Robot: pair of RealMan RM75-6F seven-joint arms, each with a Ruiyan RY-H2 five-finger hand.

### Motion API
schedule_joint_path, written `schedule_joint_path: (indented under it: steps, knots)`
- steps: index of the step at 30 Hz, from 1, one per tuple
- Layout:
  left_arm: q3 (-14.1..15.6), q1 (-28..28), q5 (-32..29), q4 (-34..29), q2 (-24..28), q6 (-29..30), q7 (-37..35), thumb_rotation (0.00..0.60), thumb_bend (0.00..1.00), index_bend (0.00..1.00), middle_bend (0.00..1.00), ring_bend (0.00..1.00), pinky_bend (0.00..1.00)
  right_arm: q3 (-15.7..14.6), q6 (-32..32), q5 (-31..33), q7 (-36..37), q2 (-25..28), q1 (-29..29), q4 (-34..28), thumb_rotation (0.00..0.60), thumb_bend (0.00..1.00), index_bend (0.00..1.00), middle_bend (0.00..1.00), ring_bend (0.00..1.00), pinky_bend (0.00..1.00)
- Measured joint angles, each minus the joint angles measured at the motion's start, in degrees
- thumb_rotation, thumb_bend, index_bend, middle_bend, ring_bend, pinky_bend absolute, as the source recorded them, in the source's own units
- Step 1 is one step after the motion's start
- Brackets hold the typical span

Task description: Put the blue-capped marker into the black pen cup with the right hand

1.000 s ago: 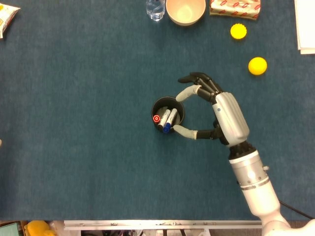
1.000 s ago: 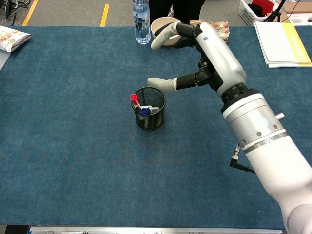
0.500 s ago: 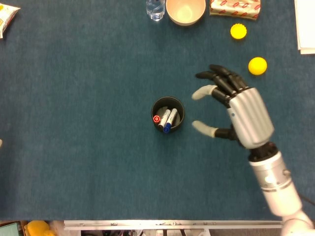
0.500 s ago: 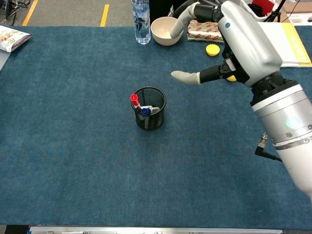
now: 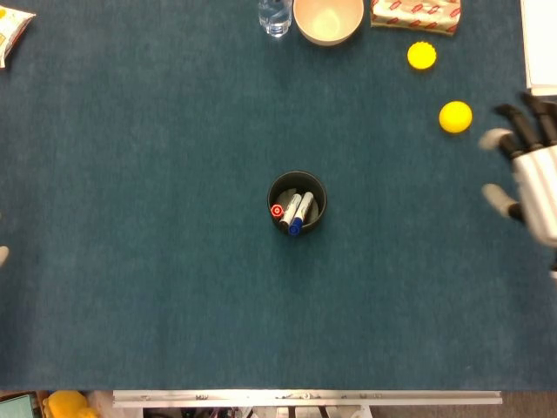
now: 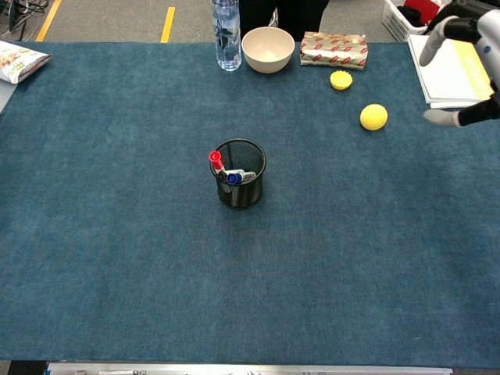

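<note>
Three markers in cup: the blue-capped marker (image 5: pixel 298 218) leans inside the black pen cup (image 5: pixel 297 201), cap end up at the rim, touching a black-capped marker (image 5: pixel 279 210) on its left.
Blue-capped marker, chest view: the blue cap (image 6: pixel 232 177) sits at the cup's near rim, the white barrel angled right across the opening.
Black pen cup: a mesh cup (image 6: pixel 241 173) standing upright near the middle of the blue table mat (image 5: pixel 157 261), well apart from everything else.
Right hand: at the far right edge of both views (image 5: pixel 529 170) (image 6: pixel 469 55), well apart from the cup, fingers spread and holding nothing; only part of it shows.
Left hand: only a pale sliver shows at the left edge of the head view (image 5: pixel 3 255); I cannot tell how its fingers lie.
Yellow ball: on the mat near the right hand (image 5: pixel 455 117), closer to the cup than the hand is.
Yellow disc: beyond the ball toward the far edge (image 5: pixel 422 56), scalloped at the rim.
Red-and-white packet: at the far edge (image 5: pixel 416 16), just beyond the disc.
Bowl: cream, upright, at the far edge (image 5: pixel 328 21), left of the packet.
Water bottle: clear, just beside the bowl on its left (image 6: pixel 226 34).
Papers: a stack at the far right corner (image 6: pixel 453 74), under the right hand in the chest view.
Snack bag: at the far left corner (image 6: pixel 22 61).
</note>
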Motion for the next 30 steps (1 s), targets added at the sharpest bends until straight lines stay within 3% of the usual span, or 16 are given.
schedule_joint_path:
  steps: [6, 19, 30]
  knots:
    - [-0.12, 0.14, 1.33, 0.69, -0.35, 1.33, -1.3, 0.6, 0.15, 0.46, 0.37, 0.28, 0.45, -1.21, 2.18, 4.25, 1.14, 2.67, -3.65, 0.9, 0.6, 0.07, 0.46, 0.29, 0.16, 0.22]
    - [-0.41, 0.5, 1.78, 1.17, -0.82, 2.62, -1.94, 0.6, 0.15, 0.46, 0.37, 0.28, 0.46, -3.85, 6.02, 3.64, 12.76, 4.95, -8.99, 6.01, 0.6, 0.07, 0.46, 0.29, 0.16, 0.22]
    - [-0.83, 0.27, 0.86, 1.69, -1.94, 2.12, -0.82, 0.6, 0.15, 0.46, 0.37, 0.28, 0.46, -2.86, 5.54, 6.83, 22.67, 6.13, -11.1, 12.06, 0.6, 0.08, 0.46, 0.29, 0.16, 0.22]
